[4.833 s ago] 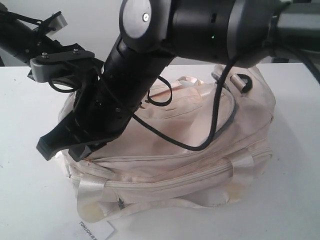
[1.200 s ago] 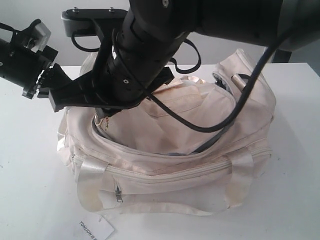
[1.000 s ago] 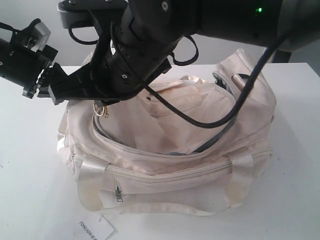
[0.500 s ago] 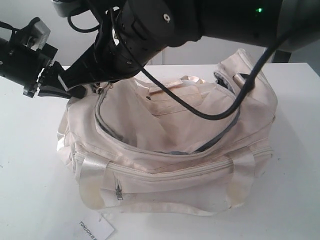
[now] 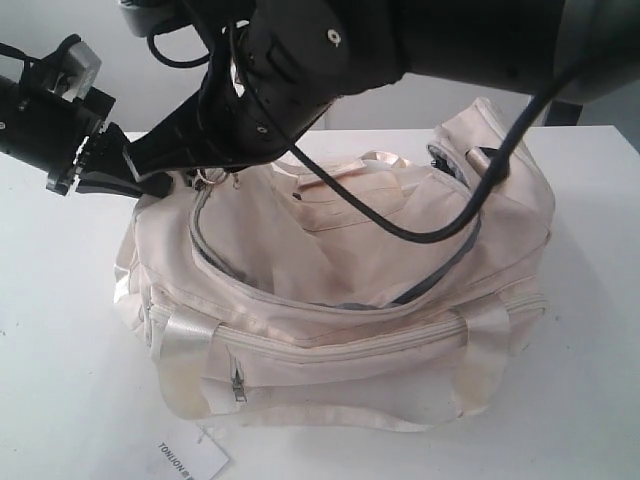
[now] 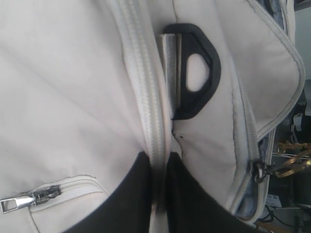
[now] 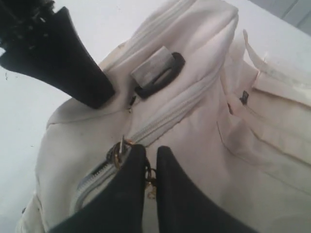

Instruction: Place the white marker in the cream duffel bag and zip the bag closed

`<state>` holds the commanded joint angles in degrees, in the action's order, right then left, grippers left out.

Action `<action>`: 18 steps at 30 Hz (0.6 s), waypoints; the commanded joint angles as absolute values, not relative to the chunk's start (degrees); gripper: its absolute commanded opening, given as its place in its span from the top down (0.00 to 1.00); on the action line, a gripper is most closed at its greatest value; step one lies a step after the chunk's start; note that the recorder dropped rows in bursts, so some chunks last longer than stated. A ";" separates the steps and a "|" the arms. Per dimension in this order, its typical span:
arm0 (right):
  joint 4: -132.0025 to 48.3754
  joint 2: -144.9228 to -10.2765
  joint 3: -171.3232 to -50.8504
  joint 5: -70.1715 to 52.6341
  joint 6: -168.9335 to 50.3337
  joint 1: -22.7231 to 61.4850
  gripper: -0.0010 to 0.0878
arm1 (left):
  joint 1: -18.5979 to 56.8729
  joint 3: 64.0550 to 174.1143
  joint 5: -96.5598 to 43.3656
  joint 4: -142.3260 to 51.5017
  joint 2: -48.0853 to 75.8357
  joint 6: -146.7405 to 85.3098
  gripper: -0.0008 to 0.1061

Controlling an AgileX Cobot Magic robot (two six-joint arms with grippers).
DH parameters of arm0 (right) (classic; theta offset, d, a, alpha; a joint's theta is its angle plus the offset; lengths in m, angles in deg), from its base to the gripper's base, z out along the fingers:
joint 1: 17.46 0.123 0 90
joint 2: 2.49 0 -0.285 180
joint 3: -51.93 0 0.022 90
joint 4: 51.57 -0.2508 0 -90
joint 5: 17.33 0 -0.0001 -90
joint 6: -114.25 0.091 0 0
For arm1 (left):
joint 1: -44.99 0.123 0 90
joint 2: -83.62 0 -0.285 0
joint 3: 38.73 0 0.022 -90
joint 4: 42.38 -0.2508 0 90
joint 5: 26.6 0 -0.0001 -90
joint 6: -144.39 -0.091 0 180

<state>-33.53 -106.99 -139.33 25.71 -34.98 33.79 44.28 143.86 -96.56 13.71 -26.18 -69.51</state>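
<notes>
The cream duffel bag (image 5: 340,340) lies on the white table with its curved top zipper gaping, dark lining showing in the gap. My right gripper (image 5: 203,178) reaches across to the bag's left end and is shut on the gold zipper pull (image 7: 149,180). My left gripper (image 5: 132,172) pinches the same end, its fingers (image 6: 138,194) shut on a fold of the bag's zip seam (image 6: 146,121). The left gripper's finger (image 7: 73,63) also shows in the right wrist view, beside a black D-ring (image 7: 163,73). The white marker is not in view.
A white paper tag (image 5: 190,460) with black print lies at the table's front edge. The front pocket's silver zip pull (image 5: 237,385) hangs on the near side. Another black D-ring (image 5: 487,160) sits at the bag's right end. Bare table surrounds the bag.
My right gripper has carried the gold pull up and back along the zipper to the bag's left end, and the open gap is longer. The left gripper has stayed put.
</notes>
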 joint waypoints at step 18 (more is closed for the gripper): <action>-48.28 -106.89 -139.33 31.99 -36.02 34.26 0.99 | 44.28 143.86 -96.56 13.71 -26.18 -70.14 0.99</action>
